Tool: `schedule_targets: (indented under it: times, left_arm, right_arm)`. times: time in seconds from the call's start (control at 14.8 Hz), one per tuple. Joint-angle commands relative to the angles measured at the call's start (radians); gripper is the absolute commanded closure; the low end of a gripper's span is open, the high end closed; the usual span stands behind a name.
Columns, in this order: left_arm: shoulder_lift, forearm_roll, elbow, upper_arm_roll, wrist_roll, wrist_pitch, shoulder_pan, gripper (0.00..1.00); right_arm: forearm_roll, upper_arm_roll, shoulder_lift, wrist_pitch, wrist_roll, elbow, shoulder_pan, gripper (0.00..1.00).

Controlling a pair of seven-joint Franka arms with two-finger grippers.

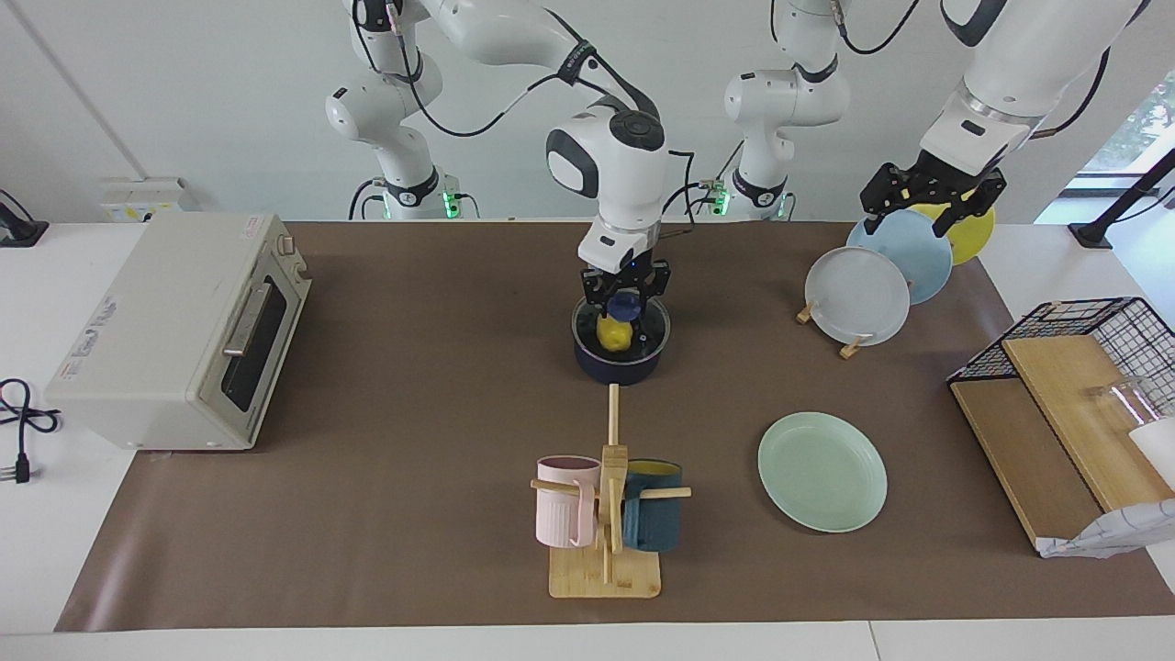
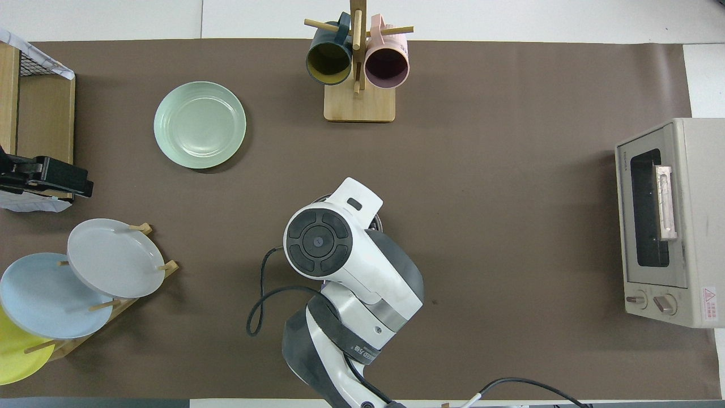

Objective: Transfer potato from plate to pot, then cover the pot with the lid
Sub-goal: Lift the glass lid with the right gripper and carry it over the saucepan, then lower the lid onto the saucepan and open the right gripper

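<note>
The dark blue pot (image 1: 617,367) stands mid-table, nearer to the robots than the mug tree. The clear glass lid (image 1: 656,332) lies on it, and the yellow potato (image 1: 613,334) shows through the glass inside the pot. My right gripper (image 1: 626,301) points straight down onto the lid's blue knob, shut on it. In the overhead view the right arm (image 2: 340,255) hides the pot. The mint-green plate (image 1: 822,471) (image 2: 199,132) lies bare toward the left arm's end. My left gripper (image 1: 932,197) (image 2: 48,177) waits open over the plate rack, holding nothing.
A toaster oven (image 1: 184,330) sits at the right arm's end. A wooden mug tree (image 1: 606,514) carries a pink and a teal mug. A rack (image 1: 854,347) holds grey-white, light blue and yellow plates. A wire basket (image 1: 1102,321) and wooden boards are at the left arm's end.
</note>
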Motion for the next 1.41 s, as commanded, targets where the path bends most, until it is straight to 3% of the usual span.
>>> schedule_targets:
  times: [0.0,0.34,0.81,1.35]
  left_arm:
    - [-0.016,0.006,-0.017,-0.010,-0.006,-0.001,0.010,0.00]
    - [-0.016,0.004,-0.017,-0.010,-0.006,-0.001,0.010,0.00]
    - [-0.016,0.004,-0.017,-0.010,-0.006,-0.001,0.010,0.00]
    - [-0.016,0.004,-0.017,-0.010,-0.006,-0.001,0.010,0.00]
  right_arm:
    - [-0.011,0.002,0.002,-0.016,-0.010,0.007,-0.014,0.00]
    - [-0.011,-0.006,-0.102,-0.168,-0.085,0.030,-0.115,0.00]
    - [0.004,-0.006,-0.271,-0.373,-0.367,0.021,-0.376,0.00]
    - [0.007,0.002,-0.339,-0.481,-0.615,0.014,-0.586,0.00]
